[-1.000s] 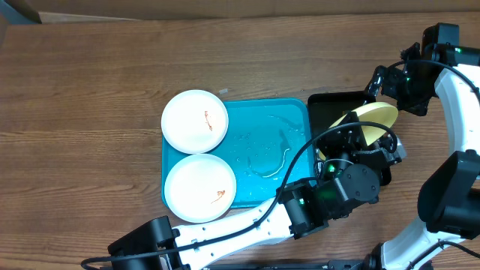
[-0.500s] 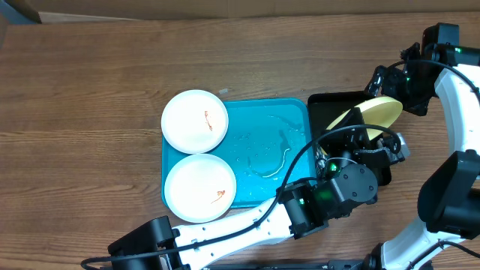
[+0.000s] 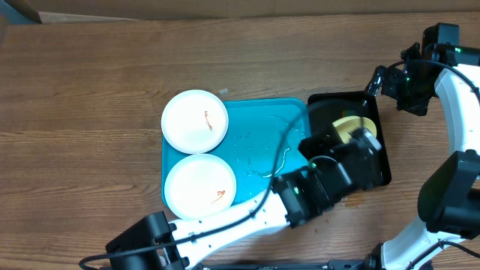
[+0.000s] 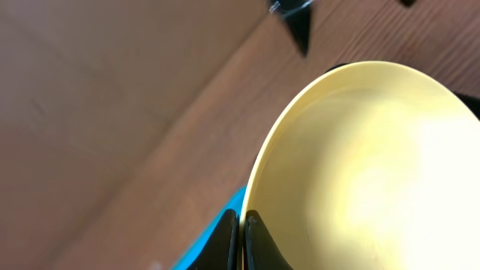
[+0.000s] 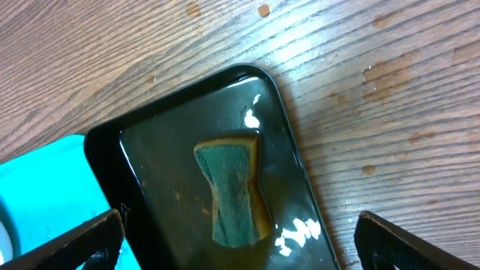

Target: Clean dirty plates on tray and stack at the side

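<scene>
Your left gripper point(image 4: 241, 240) is pinched closed on the rim of the yellow plate point(image 4: 367, 172), which it holds over the black tray point(image 3: 377, 171). Your right gripper point(image 5: 241, 247) is spread wide with nothing between its fingers, above the same tray, where a green sponge point(image 5: 232, 196) lies inside. On the blue tray point(image 3: 266, 150), two white plates point(image 3: 195, 121), each with a small orange-brown smear, sit along the left side. The far one overhangs the rim onto the table point(image 3: 90, 112).
</scene>
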Controlling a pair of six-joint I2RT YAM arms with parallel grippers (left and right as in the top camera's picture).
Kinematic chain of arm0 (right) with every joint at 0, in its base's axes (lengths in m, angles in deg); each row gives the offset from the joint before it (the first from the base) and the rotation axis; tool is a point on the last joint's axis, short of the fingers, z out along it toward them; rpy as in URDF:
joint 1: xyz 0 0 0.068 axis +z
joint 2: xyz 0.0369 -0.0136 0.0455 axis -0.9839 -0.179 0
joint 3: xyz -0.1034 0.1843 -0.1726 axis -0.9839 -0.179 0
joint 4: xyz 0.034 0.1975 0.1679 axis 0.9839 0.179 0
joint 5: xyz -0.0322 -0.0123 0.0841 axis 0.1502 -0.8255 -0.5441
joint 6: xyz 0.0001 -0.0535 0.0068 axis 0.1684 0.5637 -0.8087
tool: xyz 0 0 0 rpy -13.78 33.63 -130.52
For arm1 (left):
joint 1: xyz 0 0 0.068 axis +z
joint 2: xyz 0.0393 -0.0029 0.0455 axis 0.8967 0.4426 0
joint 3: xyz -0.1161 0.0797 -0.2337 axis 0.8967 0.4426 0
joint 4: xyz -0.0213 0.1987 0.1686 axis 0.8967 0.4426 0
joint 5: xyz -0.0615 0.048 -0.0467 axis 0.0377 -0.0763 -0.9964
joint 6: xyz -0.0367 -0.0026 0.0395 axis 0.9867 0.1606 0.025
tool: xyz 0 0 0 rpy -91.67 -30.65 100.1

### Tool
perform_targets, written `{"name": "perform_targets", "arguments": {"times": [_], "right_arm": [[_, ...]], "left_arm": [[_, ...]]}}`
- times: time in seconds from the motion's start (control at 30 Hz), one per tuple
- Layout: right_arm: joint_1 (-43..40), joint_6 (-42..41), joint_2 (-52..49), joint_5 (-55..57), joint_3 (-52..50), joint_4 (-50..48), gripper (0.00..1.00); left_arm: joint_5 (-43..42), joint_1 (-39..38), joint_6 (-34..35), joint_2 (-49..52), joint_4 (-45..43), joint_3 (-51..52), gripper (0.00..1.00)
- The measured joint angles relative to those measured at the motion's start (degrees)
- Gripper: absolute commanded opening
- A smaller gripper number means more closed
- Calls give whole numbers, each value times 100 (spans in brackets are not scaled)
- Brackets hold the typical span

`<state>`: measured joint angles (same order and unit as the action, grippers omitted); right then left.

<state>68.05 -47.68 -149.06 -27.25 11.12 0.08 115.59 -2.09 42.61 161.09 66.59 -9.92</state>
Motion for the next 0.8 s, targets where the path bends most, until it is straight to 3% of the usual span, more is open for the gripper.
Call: {"name": "perform_targets", "arguments": {"times": [0.23, 0.4, 0.63, 0.8], "right_arm": [[0, 4, 0, 2, 0, -2, 100], [2, 2, 0, 0, 0, -4, 100], [0, 0, 0, -2, 0, 0, 100], [0, 2, 0, 0, 0, -2, 100]], "left_arm": [[-1244, 911, 2081, 0, 485, 0, 4], [-2973, 2081, 3309, -4, 767, 0, 4], [-5678, 4577, 4400, -13, 1405, -7, 4], [-6647, 6457, 4656, -13, 2214, -11, 4]]}}
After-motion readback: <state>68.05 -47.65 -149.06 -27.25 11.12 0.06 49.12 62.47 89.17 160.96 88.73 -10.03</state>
